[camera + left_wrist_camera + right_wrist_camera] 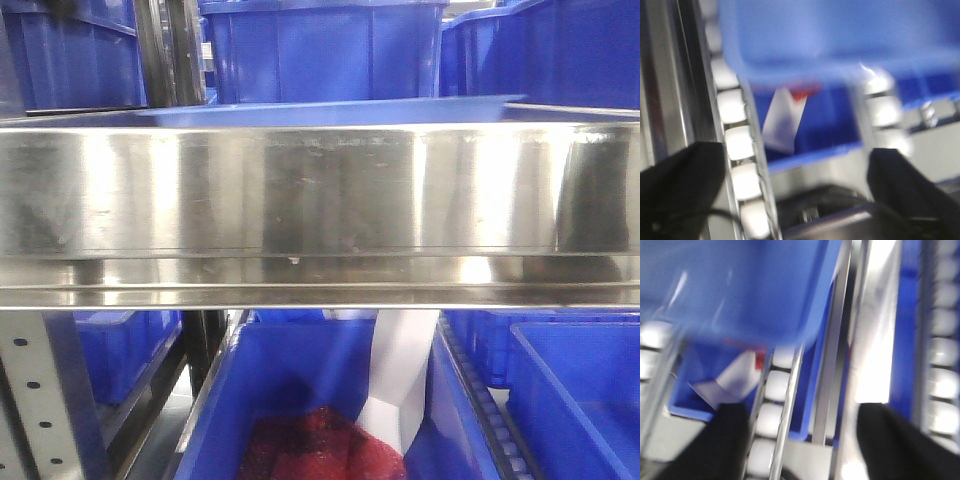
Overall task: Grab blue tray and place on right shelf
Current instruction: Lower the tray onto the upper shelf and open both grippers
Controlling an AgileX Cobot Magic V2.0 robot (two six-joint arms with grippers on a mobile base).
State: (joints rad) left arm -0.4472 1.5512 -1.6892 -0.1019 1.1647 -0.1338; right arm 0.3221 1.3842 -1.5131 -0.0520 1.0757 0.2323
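Resting on the right shelf [320,200], the blue tray [340,112] lies flat behind the steel lip.
Left gripper [800,192] spread wide, holding nothing; right gripper [800,440] likewise parted and unladen; both wrist views blurred.

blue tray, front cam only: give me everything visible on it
Only a thin sliver of the blue tray shows: a pale blue, glossy plastic edge running nearly level just above the steel shelf's front lip, which hides its underside. It looks shallow, with its rim ending in a point at the right. Dark blue bins stand behind it. It appears to rest flat on the shelf, though the contact itself is hidden. Only a blurred bit of a claw shows in this view.
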